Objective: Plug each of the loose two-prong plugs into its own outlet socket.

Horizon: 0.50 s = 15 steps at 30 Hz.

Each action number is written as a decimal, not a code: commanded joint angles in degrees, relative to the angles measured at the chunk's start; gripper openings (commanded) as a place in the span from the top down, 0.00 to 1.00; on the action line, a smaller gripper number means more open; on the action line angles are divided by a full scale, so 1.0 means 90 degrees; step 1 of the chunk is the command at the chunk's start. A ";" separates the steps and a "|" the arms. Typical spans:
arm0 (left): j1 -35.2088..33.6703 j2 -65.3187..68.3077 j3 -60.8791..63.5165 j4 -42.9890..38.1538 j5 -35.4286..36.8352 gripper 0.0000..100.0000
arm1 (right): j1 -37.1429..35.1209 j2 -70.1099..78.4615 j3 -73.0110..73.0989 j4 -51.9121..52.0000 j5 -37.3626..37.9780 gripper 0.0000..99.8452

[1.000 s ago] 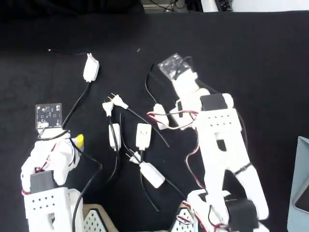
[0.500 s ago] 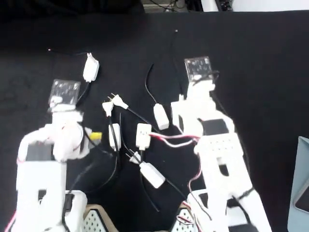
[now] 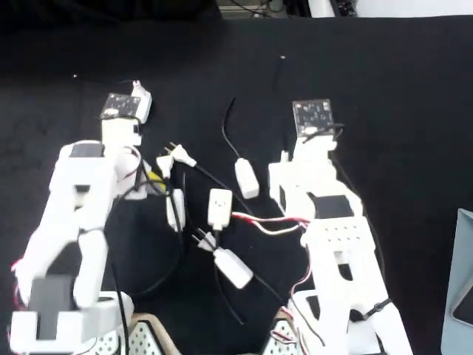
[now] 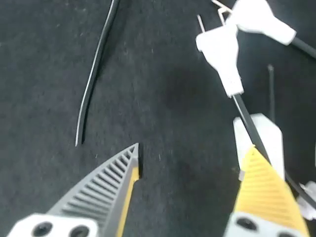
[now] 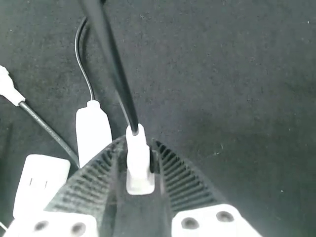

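In the left wrist view my left gripper stands open just above the black cloth, a grey finger on one side and a yellow one on the other. Two white two-prong plugs lie just ahead of it, and a white socket lies under the yellow finger. From above, the same left gripper sits beside those plugs. My right gripper is shut on a white plug body, its prongs hidden, with a black cable leading away. In the high view the right gripper lies under its arm.
White sockets lie mid-table. Another plug lies beside a white block nearer the front. One more socket is at the far left. Black cables cross the cloth. A grey box edge is at the right.
The left arm has swung out from the near-left corner toward the two plugs. The right arm has turned its gripper, keeping its plug in about the same place.
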 commanded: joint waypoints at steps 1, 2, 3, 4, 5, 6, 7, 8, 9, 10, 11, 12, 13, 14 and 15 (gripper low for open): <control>0.0054 0.1221 -0.1118 -0.0166 0.0029 0.68 | 0.0107 -0.0161 -0.0024 -0.0127 -0.0078 0.99; 0.0054 0.1495 -0.1343 -0.0156 0.0029 0.68 | 0.0107 -0.0161 -0.0024 -0.0127 -0.0078 0.99; 0.0063 0.1709 -0.1529 -0.0147 0.0029 0.68 | 0.0107 -0.0161 -0.0024 -0.0117 -0.0078 0.99; 0.0122 0.1915 -0.1724 -0.0147 0.0029 0.68 | 0.0107 -0.0161 -0.0024 -0.0117 -0.0078 0.99; 0.0200 0.2090 -0.1880 -0.0147 0.0039 0.68 | 0.0107 -0.0161 -0.0024 -0.0117 -0.0078 0.99; 0.0288 0.2208 -0.2046 -0.0127 0.0107 0.68 | 0.0107 -0.0161 -0.0024 -0.0117 -0.0078 0.99; 0.0396 0.2256 -0.2193 -0.0117 0.0283 0.68 | 0.0107 -0.0161 -0.0024 -0.0117 -0.0078 0.99; 0.0513 0.2256 -0.2330 -0.0059 0.0459 0.68 | 0.0107 -0.0161 -0.0024 -0.0117 -0.0078 0.99; 0.0650 0.2256 -0.2496 0.0039 0.0596 0.68 | 0.0107 -0.0161 -0.0024 -0.0107 -0.0078 0.99; 0.0806 0.2247 -0.2681 0.0166 0.0713 0.68 | 0.0107 -0.0161 -0.0024 -0.0107 -0.0078 0.99; 0.0962 0.2247 -0.2877 0.0313 0.0781 0.68 | 0.0107 -0.0161 -0.0024 -0.0098 -0.0078 0.99; 0.1099 0.2247 -0.3053 0.0449 0.0840 0.68 | 0.0107 -0.0161 -0.0024 -0.0098 -0.0078 0.99; 0.1216 0.2266 -0.3219 0.0576 0.0908 0.68 | 0.0107 -0.0161 -0.0024 -0.0088 -0.0078 0.99; 0.1304 0.2305 -0.3336 0.0684 0.0967 0.68 | 0.0117 -0.0161 -0.0024 -0.0088 -0.0078 0.99; 0.1353 0.2315 -0.3414 0.0791 0.0996 0.68 | 0.0117 -0.0161 -0.0024 -0.0078 -0.0078 0.99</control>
